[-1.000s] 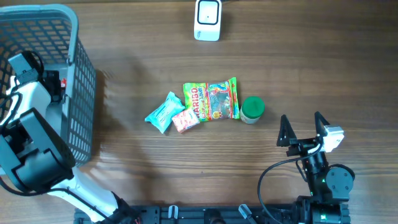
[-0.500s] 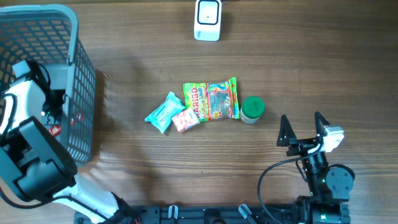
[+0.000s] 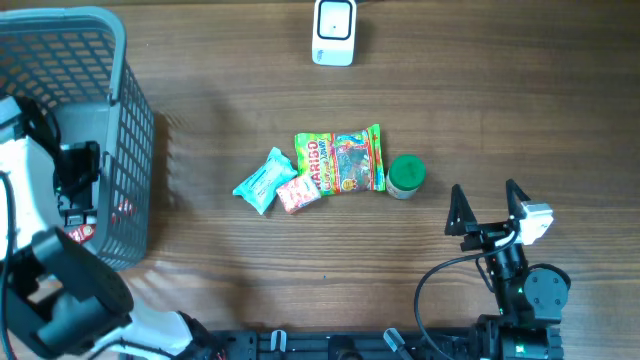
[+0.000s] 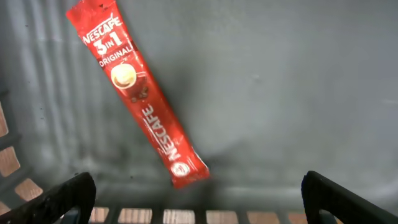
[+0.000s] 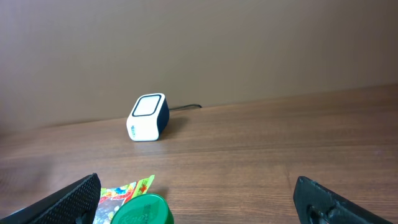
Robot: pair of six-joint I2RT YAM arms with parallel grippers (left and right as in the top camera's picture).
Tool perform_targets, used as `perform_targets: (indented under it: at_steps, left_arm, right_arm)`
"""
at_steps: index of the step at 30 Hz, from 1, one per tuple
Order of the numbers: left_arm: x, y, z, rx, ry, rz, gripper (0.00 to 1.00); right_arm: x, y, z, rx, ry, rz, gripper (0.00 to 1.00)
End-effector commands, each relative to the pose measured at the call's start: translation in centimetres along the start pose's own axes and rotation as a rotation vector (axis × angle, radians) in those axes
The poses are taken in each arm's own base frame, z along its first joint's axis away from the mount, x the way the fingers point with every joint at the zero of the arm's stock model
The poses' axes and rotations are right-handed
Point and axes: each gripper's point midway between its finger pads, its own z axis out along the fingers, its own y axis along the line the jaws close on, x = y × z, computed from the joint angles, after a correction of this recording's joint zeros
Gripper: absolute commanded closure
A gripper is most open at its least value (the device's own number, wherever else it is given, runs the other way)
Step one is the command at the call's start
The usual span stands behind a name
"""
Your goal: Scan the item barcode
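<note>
Nescafe 3in1 Original sachet (image 4: 143, 102), Haribo bag (image 3: 340, 162), left fingers (image 4: 62, 199), right fingers (image 5: 68, 199) wide apart, empty

We log a Nescafé sachet (image 4: 143, 99): red, white lettering. Basket (image 3: 135, 160) grey, lattice-patterned. Counter (image 3: 520, 90) brown woodgrain. Haribo bag (image 3: 340, 161) green with multicoloured print; jar lid (image 3: 406, 172) green; small packet (image 3: 262, 181) teal; barcode scanner (image 3: 333, 31) white.
</note>
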Motion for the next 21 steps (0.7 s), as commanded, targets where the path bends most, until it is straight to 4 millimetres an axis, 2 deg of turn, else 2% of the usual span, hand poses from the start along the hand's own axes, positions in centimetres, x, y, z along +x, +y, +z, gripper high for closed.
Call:
perform_targets:
  at_steps: [1,4,6,7,8,10,11,13,14,16,18,20,21]
  left_arm:
    - [-0.7,1.2,3.7,-0.129,0.01,-0.033,0.0]
    - [-1.6,2.7,5.9,-0.207,0.032,-0.064,0.0]
    - [-2.0,3.6,6.7,-0.239,0.04,-0.082,0.0]
    - [-2.4,4.8,7.4,-0.278,0.016,-0.088,0.0]
    - [-2.5,5.2,7.8,-0.286,0.007,-0.089,0.01]
    - [-2.0,5.7,9.2,-0.28,0.007,-0.082,0.03]
    - [-1.3,6.1,10.5,-0.268,0.016,-0.082,0.04]
    - [0.4,7.5,13.6,-0.235,0.034,-0.088,0.11]
    - [1.1,8.2,15.0,-0.215,0.031,-0.091,0.2]
    - [2.5,9.8,17.1,-0.187,0.028,-0.094,0.55]
    - [3.0,10.6,17.9,-0.177,0.023,-0.096,0.96]
    - [3.0,9.9,17.8,-0.154,0.033,-0.093,0.96]
    - [3.0,8.6,17.5,-0.112,0.062,-0.052,0.96]
  right_arm:
    - [-0.1,0.0,0.0,0.003,-0.007,-0.015,0.0]
    - [-0.1,0.0,0.0,0.004,-0.007,-0.015,0.0]
    - [-0.1,0.0,0.0,0.003,-0.007,-0.015,0.0]
    - [-0.1,0.0,0.0,0.003,-0.007,-0.015,0.0]
    - [-0.1,0.0,0.0,0.003,-0.007,-0.015,0.0]
    - [-0.1,0.0,0.0,0.004,-0.007,-0.015,0.0]
    - [-0.1,0.0,0.0,0.003,-0.007,-0.015,0.0]
    - [-0.1,0.0,0.0,0.003,-0.007,-0.014,0.0]
    - [-0.1,0.0,0.0,0.003,-0.007,-0.015,0.0]
    - [-0.1,0.0,0.0,0.003,-0.007,-0.015,0.0]
    - [-0.1,0.0,0.0,0.004,-0.007,-0.015,0.0]
    - [-0.1,0.0,0.0,0.003,-0.007,-0.015,0.0]
    - [-0.1,0.0,0.0,0.004,-0.007,-0.015,0.0]
